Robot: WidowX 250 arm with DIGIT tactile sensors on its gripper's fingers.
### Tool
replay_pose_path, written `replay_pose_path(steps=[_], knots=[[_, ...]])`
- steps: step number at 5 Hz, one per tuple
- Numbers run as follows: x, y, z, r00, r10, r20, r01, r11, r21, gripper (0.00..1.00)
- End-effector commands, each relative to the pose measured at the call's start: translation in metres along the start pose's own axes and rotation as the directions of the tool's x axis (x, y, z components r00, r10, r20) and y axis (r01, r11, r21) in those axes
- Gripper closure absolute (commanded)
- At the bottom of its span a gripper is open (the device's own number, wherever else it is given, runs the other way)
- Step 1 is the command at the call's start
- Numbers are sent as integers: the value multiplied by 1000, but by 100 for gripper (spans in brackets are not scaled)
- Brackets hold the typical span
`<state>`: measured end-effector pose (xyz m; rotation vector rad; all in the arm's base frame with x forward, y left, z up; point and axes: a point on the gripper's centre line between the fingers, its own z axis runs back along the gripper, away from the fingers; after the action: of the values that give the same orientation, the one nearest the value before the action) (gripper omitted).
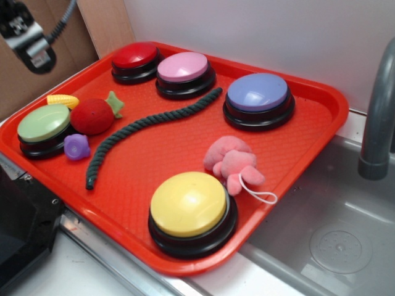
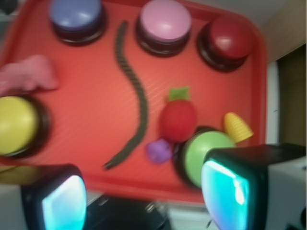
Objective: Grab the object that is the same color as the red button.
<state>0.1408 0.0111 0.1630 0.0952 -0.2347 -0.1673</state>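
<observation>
The small fuzzy red toy fruit (image 1: 92,116) with a green star leaf lies on the red tray (image 1: 185,142) beside the green button (image 1: 44,125). It also shows in the wrist view (image 2: 178,120). The red button (image 1: 134,60) stands at the tray's far corner and shows in the wrist view (image 2: 229,40) too. My gripper (image 1: 24,34) hangs high above the tray's left edge, apart from everything. In the wrist view the gripper (image 2: 144,201) is open and empty, its jaws wide apart over the tray's near rim.
On the tray stand pink (image 1: 184,71), blue (image 1: 258,97) and yellow (image 1: 189,206) buttons. A dark green rope (image 1: 145,126), a pink plush toy (image 1: 233,161), a purple toy (image 1: 76,147) and a toy corn (image 1: 62,100) lie there too. A sink (image 1: 339,228) with a grey faucet (image 1: 378,111) is to the right.
</observation>
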Motion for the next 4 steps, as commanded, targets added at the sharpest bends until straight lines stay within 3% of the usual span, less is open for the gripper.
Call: replay_pose_path(steps=[1, 4], knots=[[18, 38, -65, 999, -22, 31, 21, 999, 27, 0], [22, 60, -127, 995, -26, -100, 32, 998, 54, 0]])
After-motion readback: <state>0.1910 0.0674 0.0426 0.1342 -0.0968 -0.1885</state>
